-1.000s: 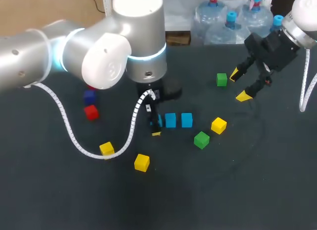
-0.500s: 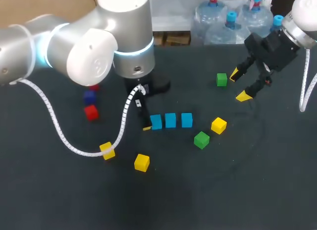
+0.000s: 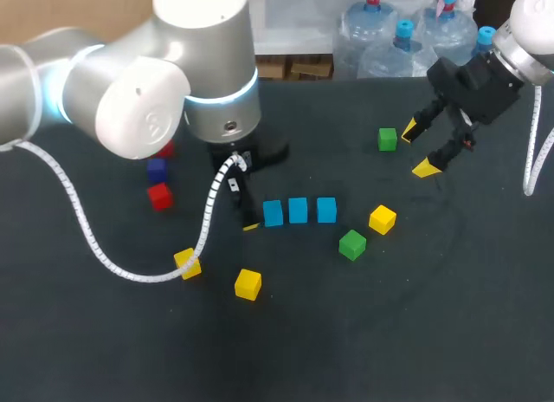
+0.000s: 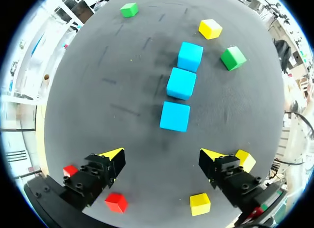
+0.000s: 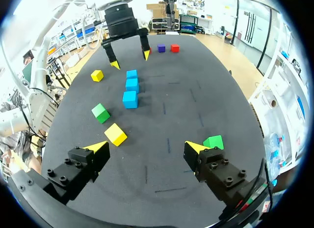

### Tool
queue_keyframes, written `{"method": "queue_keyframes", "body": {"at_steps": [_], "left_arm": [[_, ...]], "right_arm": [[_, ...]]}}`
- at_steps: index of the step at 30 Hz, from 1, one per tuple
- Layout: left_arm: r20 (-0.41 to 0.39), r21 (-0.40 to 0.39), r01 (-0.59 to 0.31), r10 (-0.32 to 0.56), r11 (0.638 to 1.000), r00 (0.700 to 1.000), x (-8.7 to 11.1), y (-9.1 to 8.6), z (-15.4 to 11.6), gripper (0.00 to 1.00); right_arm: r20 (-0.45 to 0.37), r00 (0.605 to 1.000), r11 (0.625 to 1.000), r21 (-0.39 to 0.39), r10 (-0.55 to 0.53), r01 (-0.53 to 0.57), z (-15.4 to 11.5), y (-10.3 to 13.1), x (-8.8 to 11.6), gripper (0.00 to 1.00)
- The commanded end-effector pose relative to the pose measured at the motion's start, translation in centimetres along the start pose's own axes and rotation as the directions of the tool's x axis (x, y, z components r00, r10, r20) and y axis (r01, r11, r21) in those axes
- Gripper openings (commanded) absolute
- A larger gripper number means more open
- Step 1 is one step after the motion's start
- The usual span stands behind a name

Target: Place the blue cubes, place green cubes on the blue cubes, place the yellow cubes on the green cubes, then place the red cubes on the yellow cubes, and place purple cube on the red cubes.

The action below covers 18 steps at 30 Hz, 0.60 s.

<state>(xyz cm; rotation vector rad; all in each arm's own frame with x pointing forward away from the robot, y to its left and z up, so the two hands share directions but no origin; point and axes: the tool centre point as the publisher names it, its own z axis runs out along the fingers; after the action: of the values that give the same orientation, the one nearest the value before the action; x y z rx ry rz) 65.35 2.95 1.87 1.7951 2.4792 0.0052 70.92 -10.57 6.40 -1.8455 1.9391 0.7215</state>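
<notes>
The 3 light-blue cubes (image 3: 298, 210) sit in a straight row near the middle of the dark matte table (image 3: 407, 333), so the base layer looks laid and the green layer is, as I judge it, the step in hand. The row's long axis runs across the table between the 2 arms. In the left wrist view it leads straight away from the left gripper (image 4: 162, 154), which hangs just short of the nearest blue cube, jaws spread wide with nothing between them.

Both green cubes lie on the right arm's side of the row. The far green cube (image 3: 388, 139) is just beside the right gripper (image 3: 416, 152), next to 1 finger and outside the gap; those jaws are also wide apart and empty. The near green cube (image 3: 352, 244) rests just off the row's right end, turned at an angle to it, with a yellow cube (image 3: 382, 219) close alongside. The right arm is the nearer to either; the left would have to reach past the whole row.

2 more yellow cubes (image 3: 248, 284) lie on the left arm's side. 2 red cubes (image 3: 159, 196) and a dark purple cube (image 3: 156, 169) sit together well apart from the row, partly under that arm. The surface is flat and looks unlikely to let a cube slide. The far green cube stands alone, while the near green cube is crowded by its yellow neighbour.
</notes>
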Motion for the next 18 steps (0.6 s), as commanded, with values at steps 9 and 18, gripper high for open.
{"method": "queue_keyframes", "body": {"at_steps": [9,18], "left_arm": [[0.041,-0.007,-0.090,0.090,0.996,0.995,-0.8,-2.9,-0.8,0.04],[0.031,0.007,-0.094,0.094,0.996,0.995,-0.6,-4.4,-0.9,0.00]], "right_arm": [[0.001,1.000,1.000,0.000,-0.001,0.001,0.0,0.0,0.0,1.00],[0.001,1.000,1.000,0.000,-0.001,0.001,0.0,0.0,0.0,1.00]]}}
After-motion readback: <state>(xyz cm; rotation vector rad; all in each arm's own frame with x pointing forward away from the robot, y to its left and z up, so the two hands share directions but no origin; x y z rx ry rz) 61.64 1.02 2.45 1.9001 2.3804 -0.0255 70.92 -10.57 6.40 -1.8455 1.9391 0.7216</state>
